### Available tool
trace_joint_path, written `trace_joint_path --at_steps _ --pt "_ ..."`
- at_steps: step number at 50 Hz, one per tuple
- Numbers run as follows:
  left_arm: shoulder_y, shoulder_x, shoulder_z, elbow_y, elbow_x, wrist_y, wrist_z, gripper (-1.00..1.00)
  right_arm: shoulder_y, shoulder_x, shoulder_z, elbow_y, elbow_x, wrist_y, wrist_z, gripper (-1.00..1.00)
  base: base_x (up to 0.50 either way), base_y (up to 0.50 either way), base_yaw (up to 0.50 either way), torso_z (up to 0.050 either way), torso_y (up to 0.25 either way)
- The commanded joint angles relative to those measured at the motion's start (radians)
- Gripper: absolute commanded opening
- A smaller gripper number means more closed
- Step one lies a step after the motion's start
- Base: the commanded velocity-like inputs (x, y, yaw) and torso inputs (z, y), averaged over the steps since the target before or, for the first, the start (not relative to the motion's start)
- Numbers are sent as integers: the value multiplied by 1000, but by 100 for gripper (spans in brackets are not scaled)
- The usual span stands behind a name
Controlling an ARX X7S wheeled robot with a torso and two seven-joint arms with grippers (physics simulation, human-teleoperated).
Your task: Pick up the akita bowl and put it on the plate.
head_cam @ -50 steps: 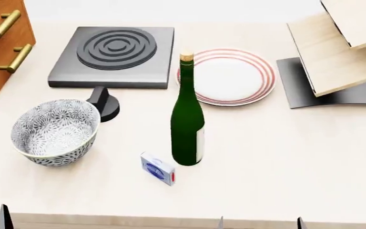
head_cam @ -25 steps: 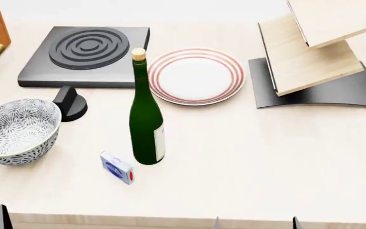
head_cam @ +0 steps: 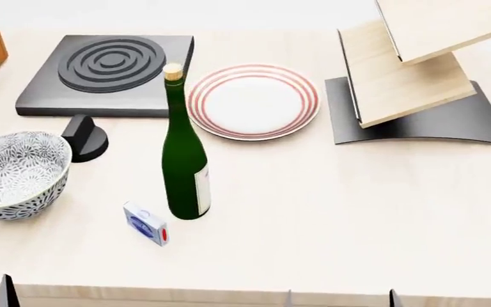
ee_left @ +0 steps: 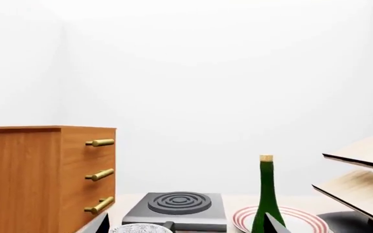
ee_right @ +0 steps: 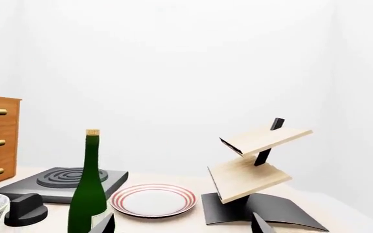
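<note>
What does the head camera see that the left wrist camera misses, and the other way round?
Only the head view shows the small blue-and-white box on the table. Only the left wrist view shows the wooden drawer chest's front with three brass handles. Both show the patterned bowl, green bottle, red-ringed plate, burner and tiered wooden shelf.

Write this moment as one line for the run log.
stage: before grasp | akita bowl: on counter, untouched | plate: empty | green bottle: upright between them | claws: both open, low at counter edge
</note>
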Motion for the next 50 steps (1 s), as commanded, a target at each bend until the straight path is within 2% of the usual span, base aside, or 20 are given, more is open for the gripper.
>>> trace_joint_path --at_steps 1,16,50 --pt "1 -9 -3 8 -14 5 -11 100 -2 5 -3 -10 -8 -9 16 100 0 0 0 0 0" --pt "4 -20 -1 -3 -28 26 -20 100 0 12 -41 7 -65 -18 31 100 40 0 0 0 0" --pt "6 -34 15 -11 -22 47 -50 100 11 34 -70 13 -55 -4 38 100 86 -1 0 0 0"
